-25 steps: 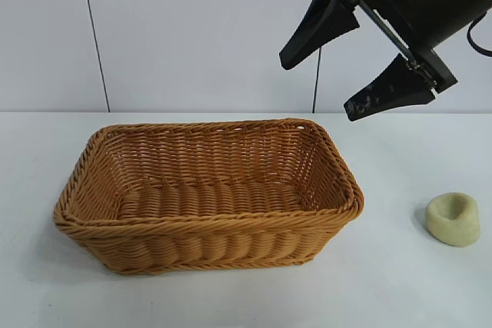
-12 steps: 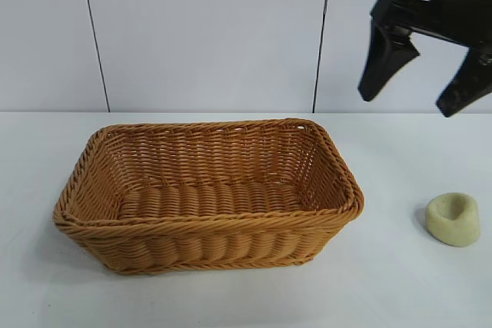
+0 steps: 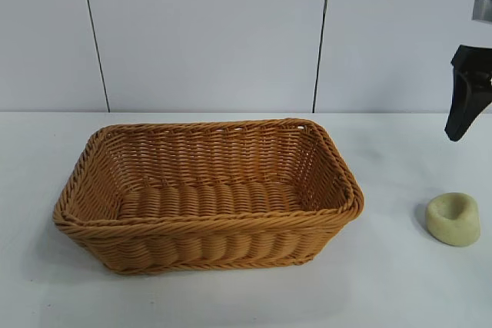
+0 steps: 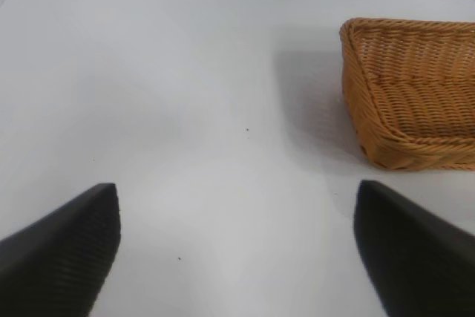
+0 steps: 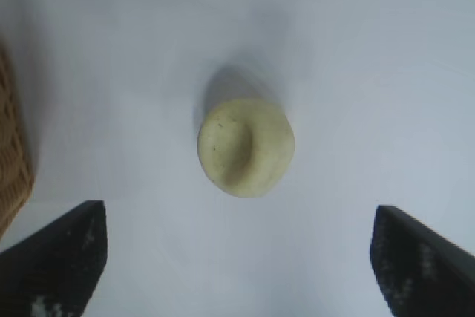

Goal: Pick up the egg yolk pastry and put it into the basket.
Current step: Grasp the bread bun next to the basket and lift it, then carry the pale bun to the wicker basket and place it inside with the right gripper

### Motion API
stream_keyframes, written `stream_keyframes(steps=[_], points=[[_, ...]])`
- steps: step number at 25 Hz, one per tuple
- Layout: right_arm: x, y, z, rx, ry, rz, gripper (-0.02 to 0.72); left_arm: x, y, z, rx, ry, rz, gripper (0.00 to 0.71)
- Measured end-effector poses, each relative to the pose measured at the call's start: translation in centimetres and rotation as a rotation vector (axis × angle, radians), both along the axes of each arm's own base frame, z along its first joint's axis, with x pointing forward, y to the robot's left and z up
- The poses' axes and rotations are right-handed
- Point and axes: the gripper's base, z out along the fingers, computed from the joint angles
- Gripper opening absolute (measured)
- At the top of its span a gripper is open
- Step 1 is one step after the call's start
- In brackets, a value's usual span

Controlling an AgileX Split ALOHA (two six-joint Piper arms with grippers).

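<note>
We see the white table (image 3: 400, 297) carrying the wicker basket (image 3: 207, 247), which sits left of centre. Our right gripper (image 5: 237, 257) hangs above the pastry (image 3: 453, 219) with fingers spread wide, holding nothing. Our left gripper (image 4: 237, 250) rests apart, also spread open. The pastry lies on the table, well right of the basket.

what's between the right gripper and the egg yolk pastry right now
Nothing: the right wrist view shows only bare white table between the open right gripper and the egg yolk pastry.
</note>
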Motion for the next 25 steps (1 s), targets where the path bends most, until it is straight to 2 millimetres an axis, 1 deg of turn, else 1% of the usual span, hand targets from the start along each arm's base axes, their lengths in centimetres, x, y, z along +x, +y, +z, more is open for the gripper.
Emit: stream_keyframes(steps=[4, 6, 7, 8, 12, 13, 15, 17, 19, 25], points=[[0.4, 0.1, -3.3, 0.024, 0.059, -0.021, 0.656, 0.0, 0.0, 0.0, 0.0, 0.0, 0.0, 0.662], [0.5, 0.1, -4.3, 0.027, 0.073, -0.026, 0.612, 0.0, 0.0, 0.0, 0.0, 0.0, 0.0, 0.662], [0.5, 0.1, -4.4, 0.026, 0.074, -0.026, 0.576, 0.0, 0.0, 0.0, 0.0, 0.0, 0.0, 0.662], [0.5, 0.1, -4.4, 0.027, 0.074, -0.026, 0.522, 0.0, 0.0, 0.0, 0.0, 0.0, 0.0, 0.662], [0.6, 0.1, -4.4, 0.031, 0.071, -0.03, 0.267, 0.0, 0.0, 0.0, 0.0, 0.0, 0.0, 0.662], [0.6, 0.2, -4.4, 0.033, 0.071, -0.032, 0.219, 0.0, 0.0, 0.0, 0.0, 0.0, 0.0, 0.662], [0.6, 0.2, -4.1, 0.033, 0.063, -0.032, 0.165, 0.0, 0.0, 0.0, 0.0, 0.0, 0.0, 0.662], [0.6, 0.2, -3.3, 0.031, 0.041, -0.031, 0.144, 0.0, 0.0, 0.0, 0.0, 0.0, 0.0, 0.662], [0.6, 0.2, -1.9, 0.029, 0.005, -0.029, 0.137, 0.0, 0.0, 0.0, 0.0, 0.0, 0.0, 0.662], [0.8, 0.3, 5.1, 0.035, -0.112, 0.002, 0.138, 0.0, 0.0, 0.0, 0.0, 0.0, 0.0, 0.662]])
